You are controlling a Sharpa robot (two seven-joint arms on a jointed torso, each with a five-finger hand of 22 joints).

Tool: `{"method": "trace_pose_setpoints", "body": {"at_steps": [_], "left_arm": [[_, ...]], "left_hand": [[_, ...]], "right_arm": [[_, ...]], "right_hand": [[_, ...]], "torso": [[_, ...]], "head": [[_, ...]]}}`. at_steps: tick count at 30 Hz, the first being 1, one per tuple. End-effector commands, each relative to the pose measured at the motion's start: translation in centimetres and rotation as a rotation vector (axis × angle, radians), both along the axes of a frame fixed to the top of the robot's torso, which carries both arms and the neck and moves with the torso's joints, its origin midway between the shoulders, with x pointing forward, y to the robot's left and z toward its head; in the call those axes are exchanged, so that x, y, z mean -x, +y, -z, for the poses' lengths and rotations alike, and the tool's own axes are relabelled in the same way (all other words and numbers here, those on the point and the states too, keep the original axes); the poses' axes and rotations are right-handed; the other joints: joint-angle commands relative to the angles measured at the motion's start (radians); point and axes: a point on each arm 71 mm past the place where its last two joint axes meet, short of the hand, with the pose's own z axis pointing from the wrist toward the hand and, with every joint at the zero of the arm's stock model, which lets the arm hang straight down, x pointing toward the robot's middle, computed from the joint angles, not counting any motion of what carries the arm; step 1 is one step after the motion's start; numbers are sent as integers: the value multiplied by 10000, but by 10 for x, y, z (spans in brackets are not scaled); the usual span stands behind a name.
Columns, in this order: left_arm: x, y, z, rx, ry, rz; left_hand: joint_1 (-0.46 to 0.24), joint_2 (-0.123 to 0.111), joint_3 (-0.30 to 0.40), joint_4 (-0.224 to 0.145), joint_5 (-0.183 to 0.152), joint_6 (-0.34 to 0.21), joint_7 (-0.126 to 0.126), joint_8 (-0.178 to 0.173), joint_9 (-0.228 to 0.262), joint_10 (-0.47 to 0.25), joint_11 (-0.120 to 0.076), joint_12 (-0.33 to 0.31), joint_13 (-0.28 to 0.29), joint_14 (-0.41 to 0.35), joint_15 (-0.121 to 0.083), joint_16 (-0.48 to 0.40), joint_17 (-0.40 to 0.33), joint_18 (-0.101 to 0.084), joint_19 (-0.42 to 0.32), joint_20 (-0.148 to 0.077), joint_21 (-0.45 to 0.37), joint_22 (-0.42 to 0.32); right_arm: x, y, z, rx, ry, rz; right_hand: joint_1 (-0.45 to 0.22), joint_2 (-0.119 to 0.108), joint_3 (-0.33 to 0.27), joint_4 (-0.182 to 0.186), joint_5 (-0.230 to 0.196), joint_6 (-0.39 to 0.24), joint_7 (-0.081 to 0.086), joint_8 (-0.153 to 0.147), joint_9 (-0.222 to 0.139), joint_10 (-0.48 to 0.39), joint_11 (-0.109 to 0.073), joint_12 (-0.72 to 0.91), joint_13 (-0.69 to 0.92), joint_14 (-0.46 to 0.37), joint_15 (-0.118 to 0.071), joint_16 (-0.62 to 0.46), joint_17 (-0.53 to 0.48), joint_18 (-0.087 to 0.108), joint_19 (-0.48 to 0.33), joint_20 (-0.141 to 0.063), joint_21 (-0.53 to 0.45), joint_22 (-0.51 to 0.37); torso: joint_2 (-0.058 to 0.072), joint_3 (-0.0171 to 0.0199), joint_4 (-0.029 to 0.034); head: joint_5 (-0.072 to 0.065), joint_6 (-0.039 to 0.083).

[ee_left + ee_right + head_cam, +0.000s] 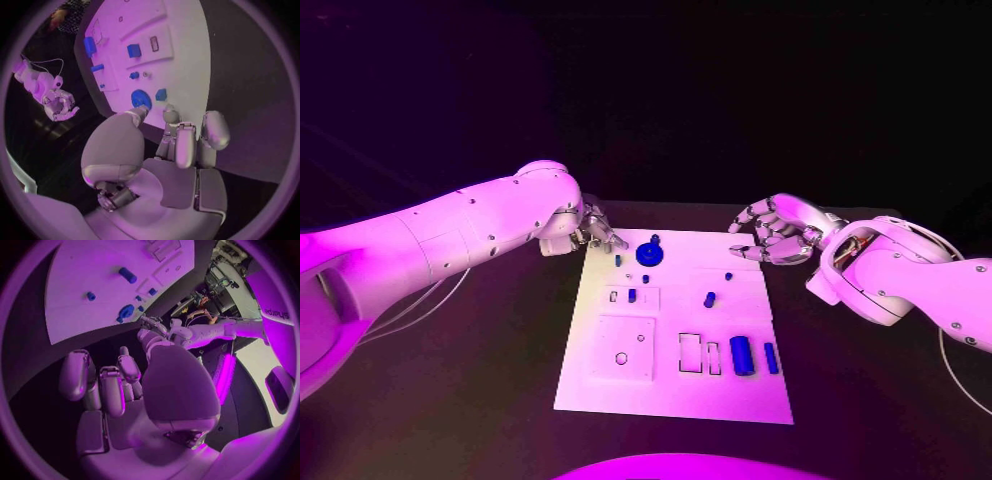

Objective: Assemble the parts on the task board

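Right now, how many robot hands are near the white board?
2. The left hand is at the far left corner of the task board; the right hand is beyond its far right corner. Neither holds anything.

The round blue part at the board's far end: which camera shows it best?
The left wrist view: the round blue part lies close beyond the left hand, its near edge partly covered by the thumb tip. The head view shows it small, with a stem rising from it. The right wrist view shows it small near the board's edge.
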Motion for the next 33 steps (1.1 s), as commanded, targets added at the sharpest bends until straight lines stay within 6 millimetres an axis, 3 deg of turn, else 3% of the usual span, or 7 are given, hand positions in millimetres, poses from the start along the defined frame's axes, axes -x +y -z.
{"method": "trace_pose_setpoints", "body": {"at_steps": [1,33], "left_arm": [[3,-4,5,203,388,240],[2,-7,14,477,578,217]], "left_hand": [[87,21,-42,-5,58,83,-9,-27,-16,40,-31,40,-4,512,53,47,844,71,77,-1,61,12],[697,281,85,-59,67,174,-13,-134,-139,41,-40,70,-23,533,51,101,915,60,126,10,83,91]], "right_arm": [[0,2,0,20,-64,-159],[1,3,0,13,-53,-204]], "right_hand": [[-89,40,8,0,29,-44,11,57,-9,-62,3,-62,-7,631,-80,-18,1048,117,-53,-25,-35,535],[-65,55,38,-13,49,-49,11,83,-20,-54,2,-60,-6,626,-82,-35,1034,118,-51,-25,-55,530]], "torso": [[-7,-3,0],[0,6,-2]], "head": [[2,4],[28,-17]]}}
